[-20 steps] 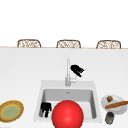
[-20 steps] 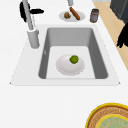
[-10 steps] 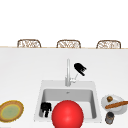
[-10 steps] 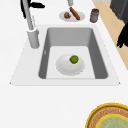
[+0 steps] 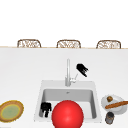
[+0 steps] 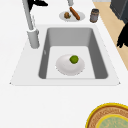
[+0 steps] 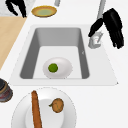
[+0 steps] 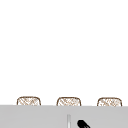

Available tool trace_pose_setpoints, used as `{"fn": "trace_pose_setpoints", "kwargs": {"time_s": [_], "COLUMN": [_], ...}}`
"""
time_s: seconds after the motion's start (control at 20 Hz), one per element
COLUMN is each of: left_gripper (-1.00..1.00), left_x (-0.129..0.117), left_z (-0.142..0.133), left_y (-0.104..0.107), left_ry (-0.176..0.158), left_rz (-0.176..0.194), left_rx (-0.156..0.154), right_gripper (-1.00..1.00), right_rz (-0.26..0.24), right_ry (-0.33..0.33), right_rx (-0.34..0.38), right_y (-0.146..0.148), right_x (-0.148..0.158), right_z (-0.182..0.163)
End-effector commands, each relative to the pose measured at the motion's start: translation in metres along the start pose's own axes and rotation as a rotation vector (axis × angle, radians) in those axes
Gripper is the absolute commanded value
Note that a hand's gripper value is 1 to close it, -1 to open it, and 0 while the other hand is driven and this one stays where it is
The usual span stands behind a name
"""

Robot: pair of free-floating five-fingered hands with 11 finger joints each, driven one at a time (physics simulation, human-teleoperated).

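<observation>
The right hand (image 5: pixel 82 69) hangs just beside the faucet (image 5: pixel 67 72), near its small lever (image 5: pixel 75 78), with the fingers straight and close together. The left hand (image 5: pixel 45 109) stays low at the front left edge of the sink (image 5: pixel 92 83), fingers relaxed and pointing down. The right side view shows the black right hand right at the faucet. In the front view a red ball (image 5: pixel 67 114) hides the basin; the left side view shows there a white bowl (image 6: pixel 65 68) with a green fruit (image 6: pixel 74 59).

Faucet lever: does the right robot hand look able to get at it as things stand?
Probably yes. The right robot hand hovers just beside the faucet lever, with fingers straight and its thumb reaching toward it in the right side view. Nothing stands between them.
</observation>
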Motion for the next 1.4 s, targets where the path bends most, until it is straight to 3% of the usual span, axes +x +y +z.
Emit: {"fn": "trace_pose_setpoints", "kwargs": {"time_s": [0.0, 0.1, 0.2, 0.4, 0.85, 1.35], "left_gripper": [0.00, 0.00, 0.00, 0.00, 0.00, 0.00], "left_x": [0.000, 0.000, 0.000, 0.000, 0.000, 0.000], "left_z": [0.000, 0.000, 0.000, 0.000, 0.000, 0.000], "left_y": [0.000, 0.000, 0.000, 0.000, 0.000, 0.000], "left_ry": [0.000, 0.000, 0.000, 0.000, 0.000, 0.000], "left_rz": [0.000, 0.000, 0.000, 0.000, 0.000, 0.000], "left_rx": [0.000, 0.000, 0.000, 0.000, 0.000, 0.000], "right_gripper": [-1.00, -1.00, -1.00, -1.00, -1.00, -1.00], "right_rz": [0.004, -0.002, -0.053, -0.073, -0.119, -0.248], "right_ry": [-0.002, 0.000, 0.009, -0.110, -0.232, -0.399], "right_rx": [-0.003, -0.002, -0.081, -0.108, -0.133, -0.162], "right_y": [0.000, 0.004, 0.015, 0.031, 0.067, 0.118], "right_x": [-0.001, -0.005, -0.017, -0.016, -0.017, -0.011], "right_z": [-0.001, 0.000, 0.008, 0.014, 0.031, 0.057]}}
